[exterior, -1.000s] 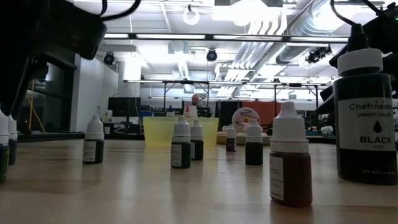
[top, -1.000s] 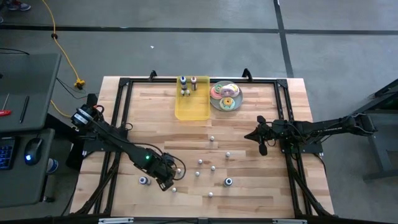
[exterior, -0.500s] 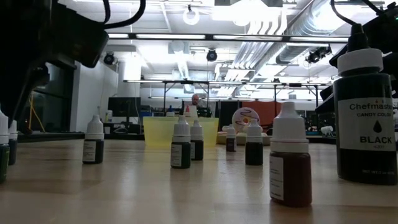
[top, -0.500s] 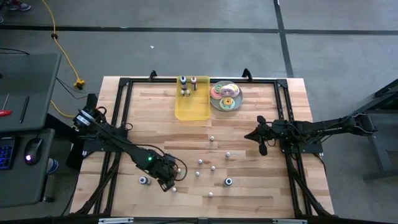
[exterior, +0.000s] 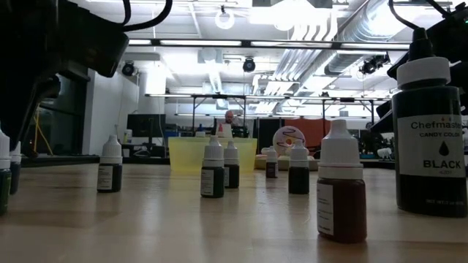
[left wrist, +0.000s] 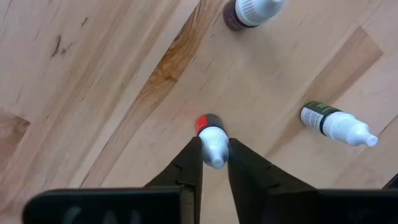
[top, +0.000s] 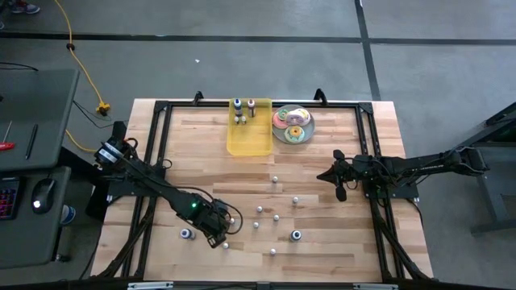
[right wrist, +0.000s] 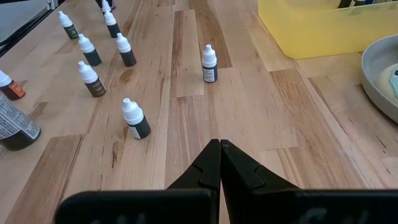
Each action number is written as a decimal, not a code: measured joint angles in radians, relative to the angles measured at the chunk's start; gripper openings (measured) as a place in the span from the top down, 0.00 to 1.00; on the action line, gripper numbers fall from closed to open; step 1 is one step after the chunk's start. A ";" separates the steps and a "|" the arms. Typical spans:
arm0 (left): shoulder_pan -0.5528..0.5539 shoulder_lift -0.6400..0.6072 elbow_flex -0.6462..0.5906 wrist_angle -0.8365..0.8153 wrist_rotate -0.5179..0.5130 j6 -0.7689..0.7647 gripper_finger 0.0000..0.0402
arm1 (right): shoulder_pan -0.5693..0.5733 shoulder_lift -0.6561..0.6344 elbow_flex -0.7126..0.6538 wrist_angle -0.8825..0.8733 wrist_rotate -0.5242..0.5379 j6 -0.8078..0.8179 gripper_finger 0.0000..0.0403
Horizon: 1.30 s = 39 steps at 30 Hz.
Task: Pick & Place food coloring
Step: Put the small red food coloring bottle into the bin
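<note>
Several tiny food coloring bottles [top: 276, 217] stand scattered on the wooden table; a few more stand in the far end of the yellow tray [top: 249, 137]. My left gripper [top: 223, 231] is near the table's front left, pointing down, shut on one small bottle [left wrist: 212, 138] that has a white cap and a red label. A green-labelled bottle [left wrist: 339, 124] stands upright close by. My right gripper [top: 322, 176] waits shut at the table's right, touching nothing. My left gripper pinches the bottle's white cap [left wrist: 214, 154] between its two fingers, one on each side. The fingers come from above, pointing steeply down. The bottle stands upright with its base on the table.
A plate of pastel doughnuts [top: 292, 125] sits right of the tray at the far edge. A large black-labelled bottle [exterior: 429, 139] and a brown one [exterior: 341, 191] stand near the front edge. A black frame [top: 161, 129] runs along the table's sides.
</note>
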 joint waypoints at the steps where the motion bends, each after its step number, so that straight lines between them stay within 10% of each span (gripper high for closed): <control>1: 0.000 0.000 0.000 0.000 0.000 0.000 0.89 | 0.000 0.000 0.000 0.000 0.000 0.000 1.00; 16: 0.038 0.002 0.234 -0.258 -0.040 0.157 0.93 | 0.000 0.000 0.000 0.000 0.000 0.000 1.00; 28: 0.153 0.001 0.583 -0.636 -0.290 0.361 0.93 | 0.000 0.000 0.000 0.000 0.000 0.000 1.00; 39: 0.376 0.000 0.607 -0.612 -0.446 0.630 0.91 | 0.000 0.000 0.000 0.000 0.000 0.000 1.00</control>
